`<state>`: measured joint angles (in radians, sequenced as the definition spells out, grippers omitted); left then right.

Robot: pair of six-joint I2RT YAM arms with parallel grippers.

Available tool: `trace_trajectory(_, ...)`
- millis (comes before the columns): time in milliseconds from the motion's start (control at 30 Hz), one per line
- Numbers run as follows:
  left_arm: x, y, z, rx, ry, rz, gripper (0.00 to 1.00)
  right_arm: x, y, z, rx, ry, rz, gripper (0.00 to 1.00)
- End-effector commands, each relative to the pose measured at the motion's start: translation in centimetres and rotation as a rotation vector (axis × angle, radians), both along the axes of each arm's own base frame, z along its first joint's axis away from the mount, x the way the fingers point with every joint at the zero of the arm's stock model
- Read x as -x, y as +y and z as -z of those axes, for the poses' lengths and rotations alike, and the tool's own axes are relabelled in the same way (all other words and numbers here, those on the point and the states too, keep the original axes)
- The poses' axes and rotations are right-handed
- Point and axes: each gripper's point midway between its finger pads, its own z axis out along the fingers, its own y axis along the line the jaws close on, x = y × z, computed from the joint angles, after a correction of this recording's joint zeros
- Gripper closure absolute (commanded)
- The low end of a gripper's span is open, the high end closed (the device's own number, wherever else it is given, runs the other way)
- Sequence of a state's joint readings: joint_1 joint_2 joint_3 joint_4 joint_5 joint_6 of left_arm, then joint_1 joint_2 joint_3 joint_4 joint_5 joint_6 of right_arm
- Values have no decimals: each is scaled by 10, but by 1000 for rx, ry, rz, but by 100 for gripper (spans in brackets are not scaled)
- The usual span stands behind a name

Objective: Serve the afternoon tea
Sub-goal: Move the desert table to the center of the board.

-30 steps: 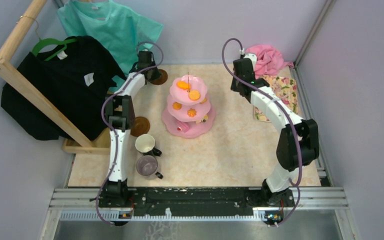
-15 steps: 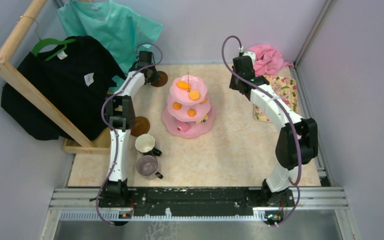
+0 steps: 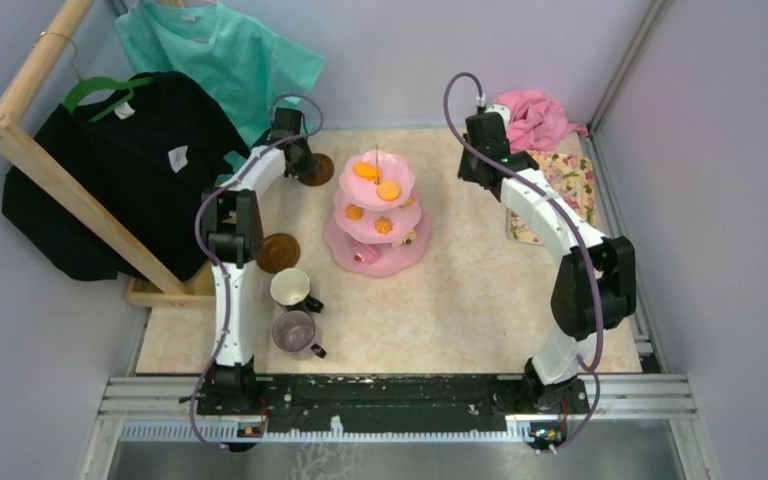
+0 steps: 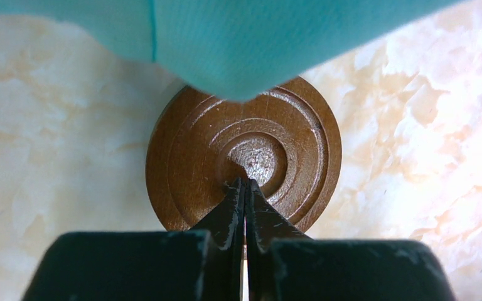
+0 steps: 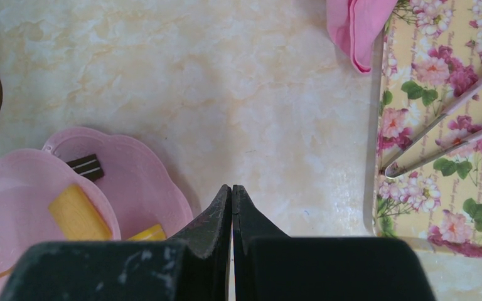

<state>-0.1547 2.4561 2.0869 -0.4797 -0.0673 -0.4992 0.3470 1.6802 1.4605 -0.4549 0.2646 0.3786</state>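
The pink three-tier cake stand (image 3: 377, 215) holds orange snacks (image 3: 388, 190) on its tiers. My left gripper (image 3: 305, 160) is at the far left over a brown saucer (image 3: 320, 172). In the left wrist view my left gripper (image 4: 245, 183) is shut, with nothing between the fingers and its tips on the centre of the saucer (image 4: 301, 144). A second saucer (image 3: 280, 252) lies by the white mug (image 3: 290, 288) and the grey-purple mug (image 3: 294, 330). My right gripper (image 3: 472, 170) (image 5: 232, 188) is shut and empty, over bare table beside the cake stand (image 5: 132, 182).
A teal shirt (image 4: 238, 37) hangs over the saucer's far edge, next to a black shirt (image 3: 110, 170) on a wooden rack (image 3: 60, 180). At the back right a pink cloth (image 3: 535, 115) lies by the floral mat (image 3: 565, 190), which has utensils (image 5: 439, 135) on it.
My left gripper has moved a little toward the front, dragging the saucer with it, and the left arm's elbow has shifted slightly left. The right arm has barely moved.
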Motion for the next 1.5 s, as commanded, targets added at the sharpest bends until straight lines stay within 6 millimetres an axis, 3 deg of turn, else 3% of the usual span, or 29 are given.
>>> trace_trajectory(0, 66, 8, 45, -45, 249, 37, 99, -3, 11, -46, -67, -106, -24, 100)
trace_trajectory(167, 93, 9, 46, -44, 306, 53, 100, -1, 19, -39, -98, -69, -46, 99)
trace_trajectory(367, 121, 8, 39, -45, 340, 82, 100, 7, 33, -17, -174, -19, -74, 81)
trace_trajectory(500, 138, 6, 36, -45, 368, 107, 100, 14, 41, 6, -219, 21, -87, 76)
trace_trajectory(567, 146, 4, 36, -49, 377, 120, 100, 19, 46, 18, -248, 45, -97, 75)
trace_trajectory(633, 155, 3, 35, -52, 386, 133, 100, 24, 51, 49, -269, 112, -93, 75)
trace_trajectory(800, 171, 3, 31, -49, 397, 142, 100, 31, 63, 75, -346, 150, -112, 75)
trace_trajectory(1100, 192, 4, 27, -45, 405, 151, 100, 31, 82, 106, -443, 198, -132, 75)
trace_trajectory(1467, 213, 8, 23, -62, 426, 156, 100, 35, 86, 134, -476, 241, -124, 75)
